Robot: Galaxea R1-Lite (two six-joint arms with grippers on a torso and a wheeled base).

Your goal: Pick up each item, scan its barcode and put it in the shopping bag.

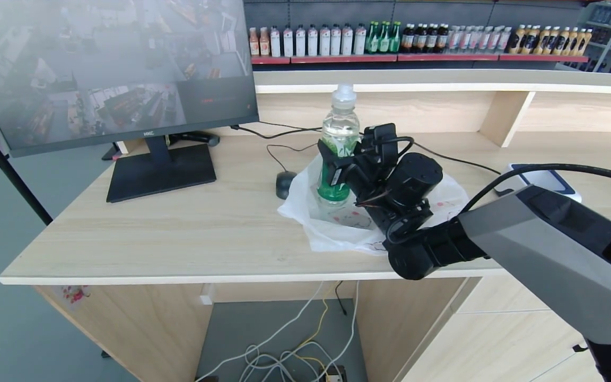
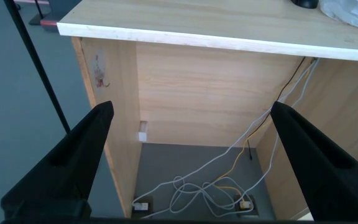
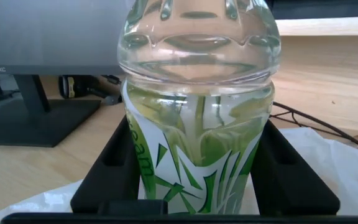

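A clear plastic bottle [image 1: 339, 139] with a green and white label and a white cap stands upright over the white shopping bag [image 1: 332, 225] on the wooden counter. My right gripper [image 1: 337, 167] is shut on the bottle at its label; in the right wrist view the bottle [image 3: 197, 124] sits between the black fingers [image 3: 114, 165]. The bottle's base is at the bag's opening. My left gripper [image 2: 188, 162] hangs open in front of the counter's edge, facing the cabinet front, with nothing between its fingers.
A monitor [image 1: 109, 69] on a black stand is at the counter's back left. A black mouse [image 1: 285, 183] lies just left of the bag. A white and blue device [image 1: 544, 183] sits to the right. Cables [image 2: 229, 180] lie under the counter.
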